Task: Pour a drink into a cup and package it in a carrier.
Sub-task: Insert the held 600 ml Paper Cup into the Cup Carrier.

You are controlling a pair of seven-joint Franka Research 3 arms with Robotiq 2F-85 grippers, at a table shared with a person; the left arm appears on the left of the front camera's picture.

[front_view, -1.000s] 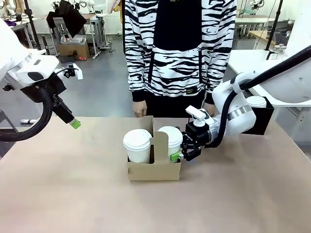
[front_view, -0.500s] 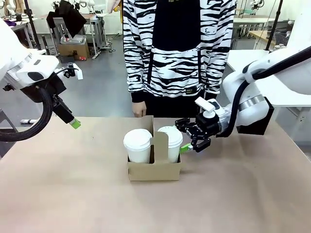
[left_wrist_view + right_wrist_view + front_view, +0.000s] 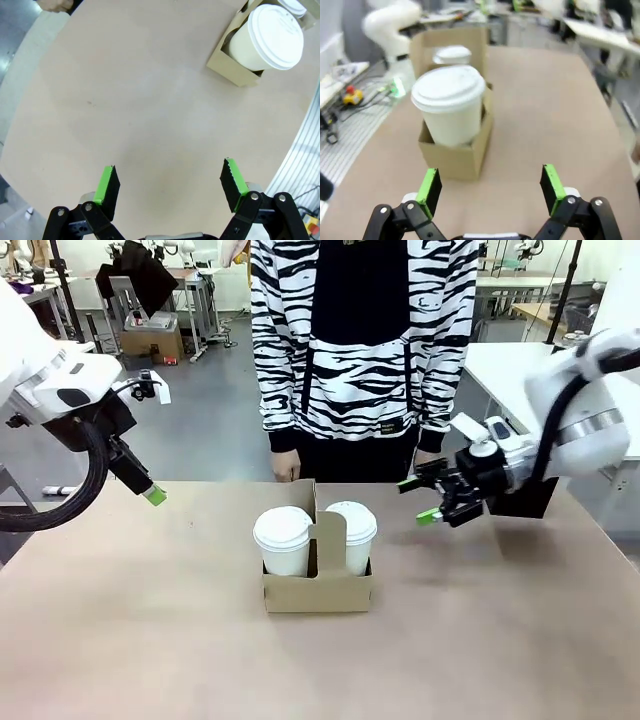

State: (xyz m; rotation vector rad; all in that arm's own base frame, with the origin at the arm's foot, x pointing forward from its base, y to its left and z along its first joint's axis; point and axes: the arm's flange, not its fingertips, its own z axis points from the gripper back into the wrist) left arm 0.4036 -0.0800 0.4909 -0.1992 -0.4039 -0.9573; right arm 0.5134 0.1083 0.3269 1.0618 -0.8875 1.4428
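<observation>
Green-padded right gripper [image 3: 428,500] hangs wide and empty at three o'clock of the carrier [image 3: 318,585], apart from it. The left gripper [image 3: 170,182], equally wide and empty, hovers over bare table [image 3: 150,640] at nine o'clock. Two lidded white cups [image 3: 283,538] stand in the cardboard carrier, mid-table.

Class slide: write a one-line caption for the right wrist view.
Open right gripper faces a brown cardboard carrier holding two lidded white paper cups on the tan table.
</observation>
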